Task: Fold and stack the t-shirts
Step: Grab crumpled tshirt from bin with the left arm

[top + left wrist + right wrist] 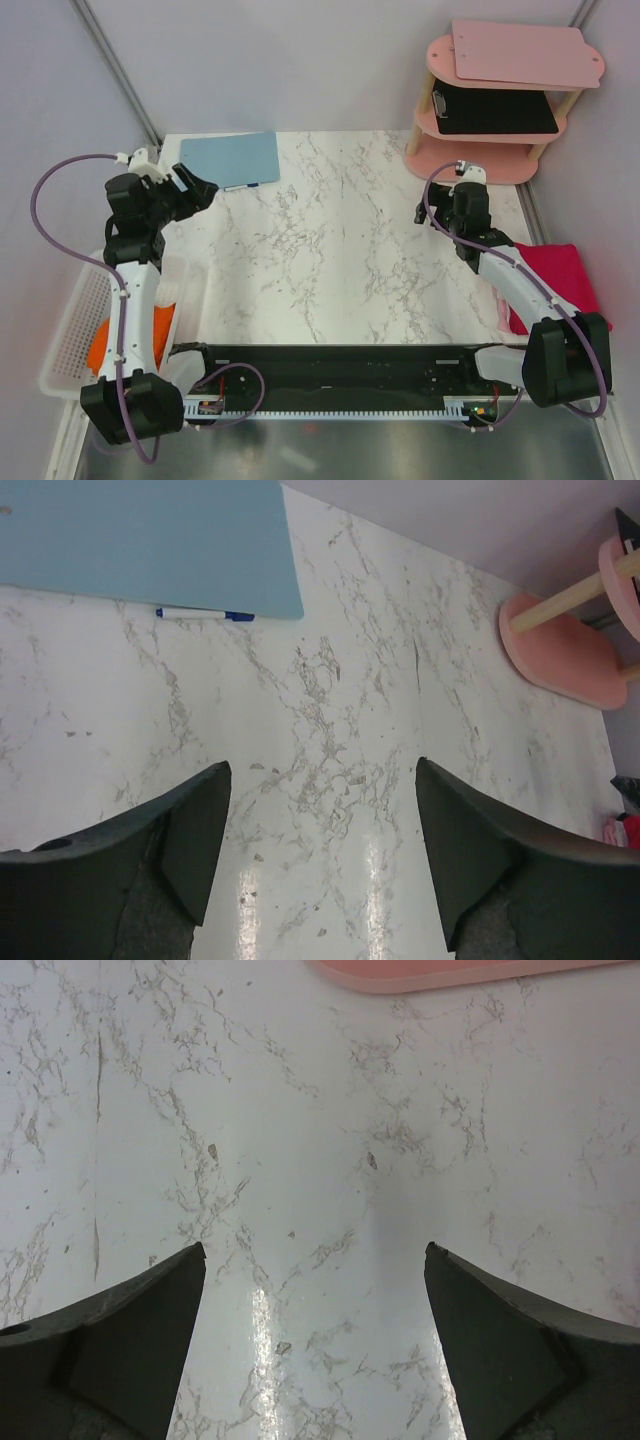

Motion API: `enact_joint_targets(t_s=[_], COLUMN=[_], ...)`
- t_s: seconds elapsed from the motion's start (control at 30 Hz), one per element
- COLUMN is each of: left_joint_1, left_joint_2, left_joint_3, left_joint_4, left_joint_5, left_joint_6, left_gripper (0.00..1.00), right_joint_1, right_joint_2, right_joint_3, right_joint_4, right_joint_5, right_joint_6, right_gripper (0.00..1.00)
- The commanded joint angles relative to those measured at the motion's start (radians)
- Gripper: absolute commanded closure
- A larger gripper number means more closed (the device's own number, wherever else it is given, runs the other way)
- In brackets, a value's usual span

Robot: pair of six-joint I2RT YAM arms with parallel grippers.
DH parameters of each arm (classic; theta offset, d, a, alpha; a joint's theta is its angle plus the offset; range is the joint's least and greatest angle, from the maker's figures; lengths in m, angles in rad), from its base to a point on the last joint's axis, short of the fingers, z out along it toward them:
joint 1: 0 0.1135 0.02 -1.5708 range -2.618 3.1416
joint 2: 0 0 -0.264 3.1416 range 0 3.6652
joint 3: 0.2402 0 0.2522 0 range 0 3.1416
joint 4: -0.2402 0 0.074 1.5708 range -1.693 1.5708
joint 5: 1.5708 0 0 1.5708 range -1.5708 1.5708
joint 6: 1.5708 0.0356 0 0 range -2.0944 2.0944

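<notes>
On the left: rises from the near base, bends at the elbow, ends in the left gripper [320, 768] held above the far-left surface [340, 250], just near of the light-blue clipboard [230, 158] and a pen [205, 613]. Fingers [190, 830] well apart, nothing between them, only bare marble below.

On the right: stretches from the near base toward the far right, with the right gripper [315, 1250] tipped down close to the foot of the pink shelf [480, 165]. Fingers wide apart, empty.

Found the orange t-shirt [97, 357] bunched in the white basket [75, 320] at near left, partly behind the arm.

Found the magenta t-shirt [560, 270] lying at the right edge, beside the right forearm.
</notes>
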Motion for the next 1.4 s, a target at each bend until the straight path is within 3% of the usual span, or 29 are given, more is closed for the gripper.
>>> enact_joint_targets(t_s=[0.0, 0.03, 0.17, 0.3, 0.5, 0.67, 0.77, 0.87, 0.97, 1.0, 1.07, 1.1, 1.37], left_joint_1=[0.004, 0.004, 0.004, 0.004, 0.005, 0.006, 0.016, 0.028, 0.03, 0.029, 0.03, 0.03, 0.03], left_joint_2=[-0.035, -0.035, -0.049, -0.095, -0.075, -0.144, -0.192, -0.193, -0.177, -0.17, -0.16, -0.157, -0.128], left_joint_3=[-0.054, -0.048, 0.021, 0.067, 0.125, -0.005, -0.062, -0.062, -0.059, -0.059, -0.073, -0.077, -0.119], left_joint_4=[0.019, 0.016, -0.102, -0.254, -0.495, -0.582, -0.59, -0.596, -0.609, -0.621, -0.625, -0.627, -0.613], left_joint_5=[-0.088, -0.077, -0.194, -0.506, -0.824, -0.99, -1.007, -1.008, -1.045, -1.071, -1.085, -1.09, -1.082], left_joint_6=[-0.082, -0.048, -0.003, 0.0, -0.011, -0.115, -0.138, -0.137, -0.149, -0.16, -0.186, -0.195, -0.212], left_gripper=[0.07, 0.0, 0.0, 0.0, 0.0, 0.0, 0.0, 0.16, 0.57, 0.79, 0.93, 0.98, 0.98], right_joint_1=[0.017, 0.02, 0.028, 0.043, 0.07, 0.086, 0.087, 0.089, 0.089, 0.09, 0.087, 0.087, 0.089], right_joint_2=[0.003, 0.003, 0.009, 0.037, 0.092, 0.12, 0.116, 0.112, 0.112, 0.112, 0.113, 0.113, 0.127], right_joint_3=[0.006, 0.005, -0.001, -0.003, 0.008, 0.022, 0.025, 0.025, 0.028, 0.028, 0.031, 0.032, 0.066], right_joint_4=[0.024, 0.024, 0.027, 0.029, 0.029, 0.024, 0.018, 0.016, 0.009, 0.009, 0.006, 0.003, -0.031], right_joint_5=[-0.011, -0.008, -0.008, -0.012, -0.023, -0.043, -0.044, -0.046, -0.046, -0.048, -0.044, -0.044, -0.011], right_joint_6=[0.01, 0.01, 0.016, 0.027, 0.029, 0.026, 0.023, 0.023, 0.02, 0.021, 0.018, 0.016, 0.01], right_gripper=[0.02, 0.02, 0.02, 0.02, 0.02, 0.02, 0.02, 0.02, 0.02, 0.02, 0.02, 0.02, 0.02])
